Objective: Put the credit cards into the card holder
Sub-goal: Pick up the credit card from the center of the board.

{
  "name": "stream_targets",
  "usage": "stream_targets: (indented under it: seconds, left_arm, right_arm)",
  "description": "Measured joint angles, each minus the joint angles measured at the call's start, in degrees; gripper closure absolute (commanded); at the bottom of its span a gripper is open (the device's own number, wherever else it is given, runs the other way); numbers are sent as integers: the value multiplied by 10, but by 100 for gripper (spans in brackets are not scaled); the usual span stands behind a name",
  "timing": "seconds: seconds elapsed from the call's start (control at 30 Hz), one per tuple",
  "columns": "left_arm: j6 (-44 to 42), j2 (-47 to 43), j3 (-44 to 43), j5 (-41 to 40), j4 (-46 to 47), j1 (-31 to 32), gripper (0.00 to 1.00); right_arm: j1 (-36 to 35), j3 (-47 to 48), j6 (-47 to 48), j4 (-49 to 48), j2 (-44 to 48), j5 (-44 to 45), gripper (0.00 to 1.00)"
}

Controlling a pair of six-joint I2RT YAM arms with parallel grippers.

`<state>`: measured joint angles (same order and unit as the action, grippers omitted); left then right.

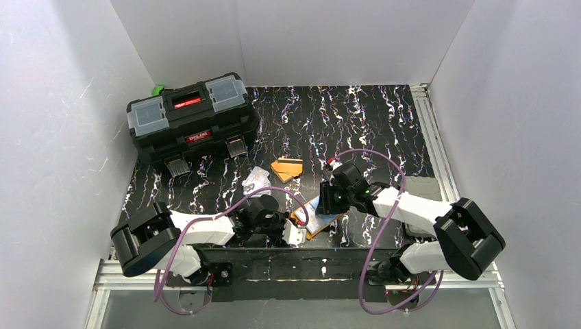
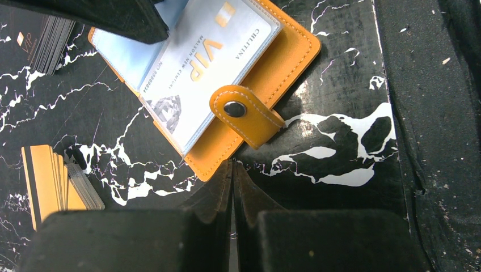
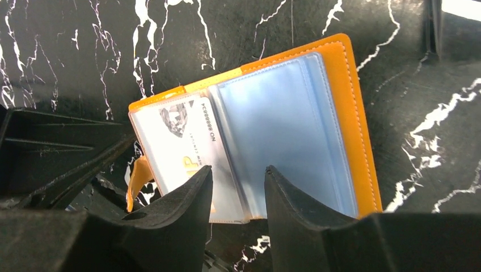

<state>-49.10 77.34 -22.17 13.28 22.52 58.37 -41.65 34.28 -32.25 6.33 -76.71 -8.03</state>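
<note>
Orange stitched leather-look card holder (image 1: 316,218) lies open near the table's (image 1: 384,123) front edge, clear bluish sleeves (image 3: 283,113) up, one white VIP card (image 2: 198,62) sleeved. Closed empty left gripper (image 2: 232,170) tips sit at its edge by the snap tab (image 2: 244,113); right gripper (image 3: 238,175) half open above the sleeves, gripping nothing. Loose orange cards (image 1: 286,168) and white cards (image 1: 255,178) lie further back on black veined marble, bare surface to the right.

The card holder (image 1: 316,218) lies at front, a card (image 2: 198,62) seemingly inside; credit cards (image 1: 286,168) behind it; toolbox (image 1: 193,118) back-left.
</note>
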Motion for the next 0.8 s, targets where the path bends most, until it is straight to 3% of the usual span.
stream_targets:
  seconds: [0.3,0.8]
  left_arm:
    - [0,-1,0,0,-2,0,100]
    - [-3,-1,0,0,-2,0,100]
  right_arm:
    - [38,27,31,47,36,54,53]
    - [42,26,33,49,-10,52,53]
